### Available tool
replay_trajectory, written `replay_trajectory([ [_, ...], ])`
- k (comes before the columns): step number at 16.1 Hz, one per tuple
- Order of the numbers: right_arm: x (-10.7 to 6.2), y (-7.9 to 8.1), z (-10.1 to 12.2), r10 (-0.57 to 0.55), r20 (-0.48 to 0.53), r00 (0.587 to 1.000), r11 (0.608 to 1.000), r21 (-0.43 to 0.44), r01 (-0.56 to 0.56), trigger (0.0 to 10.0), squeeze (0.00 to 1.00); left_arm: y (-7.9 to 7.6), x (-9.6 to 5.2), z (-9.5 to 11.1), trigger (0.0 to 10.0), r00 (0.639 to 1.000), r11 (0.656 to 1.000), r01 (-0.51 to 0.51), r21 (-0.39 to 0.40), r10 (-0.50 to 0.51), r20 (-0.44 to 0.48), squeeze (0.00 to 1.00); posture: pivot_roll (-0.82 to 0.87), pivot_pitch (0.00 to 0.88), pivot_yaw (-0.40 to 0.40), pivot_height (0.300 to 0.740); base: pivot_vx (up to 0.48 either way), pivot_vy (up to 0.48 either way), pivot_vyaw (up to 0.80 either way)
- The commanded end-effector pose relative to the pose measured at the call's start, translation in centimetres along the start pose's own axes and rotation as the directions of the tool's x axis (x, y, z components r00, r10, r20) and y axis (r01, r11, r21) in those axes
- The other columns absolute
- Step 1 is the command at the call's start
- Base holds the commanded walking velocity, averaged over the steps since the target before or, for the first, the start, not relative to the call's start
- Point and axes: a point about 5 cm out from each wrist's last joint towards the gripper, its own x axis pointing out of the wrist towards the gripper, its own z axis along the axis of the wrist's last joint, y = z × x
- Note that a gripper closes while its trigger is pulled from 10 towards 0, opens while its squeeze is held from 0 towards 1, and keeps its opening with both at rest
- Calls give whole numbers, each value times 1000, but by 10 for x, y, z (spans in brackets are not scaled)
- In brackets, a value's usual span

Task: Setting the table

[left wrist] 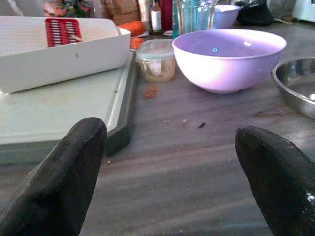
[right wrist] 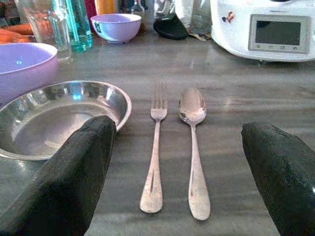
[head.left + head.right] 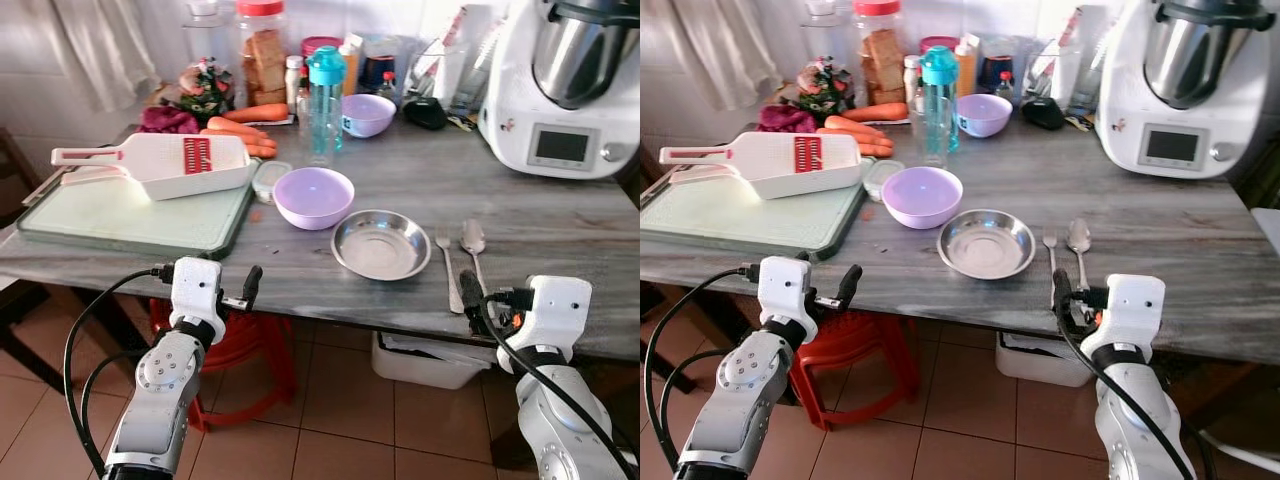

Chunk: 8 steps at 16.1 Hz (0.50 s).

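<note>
Head views: a grey wood-grain desk (image 3: 560,225) carries a round stainless steel plate (image 3: 381,244) near its front edge. Just to the plate's right lie a steel fork (image 3: 448,268) and a steel spoon (image 3: 475,247), side by side and apart, long axes parallel and running from the front edge toward the back, tines and bowl pointing away from the robot, handles toward it. A lilac plastic bowl (image 3: 313,196) sits just behind the plate on its left. Further left, a pale green cutting board (image 3: 120,215) carries a white slicer with red blade insert (image 3: 165,163), its handle pointing left. At the rear stand a teal water bottle (image 3: 325,92), a smaller lilac bowl (image 3: 367,114), carrots (image 3: 245,130) and a white kitchen appliance with a display (image 3: 565,90).

The left claw (image 3: 251,287) hangs at the desk's front edge, before the board's corner. The right claw (image 3: 470,297) sits at the front edge, near the cutlery handles.

Left wrist view: both black fingers (image 1: 64,182) stand wide apart, released, holding nothing, aimed over bare desk toward the lilac bowl.

Right wrist view: the fingers (image 2: 74,177) are likewise spread and empty; fork and spoon lie between them, handle ends nearest the camera.
</note>
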Motion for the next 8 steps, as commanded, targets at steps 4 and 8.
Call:
replay_trajectory([
  [4,3,-2,-2,-47,-9,999,999,8,47,10000,0,-2,0,1,10000,1000,1000,11,7,-11,-10,0,-58,0,23,740,0,0,0],
  [8,4,-5,0,-51,-14,999,997,54,51,10000,0,-4,3,2,10000,1000,1000,17,-9,-18,-21,0,-58,0,28,740,-60,0,0],
])
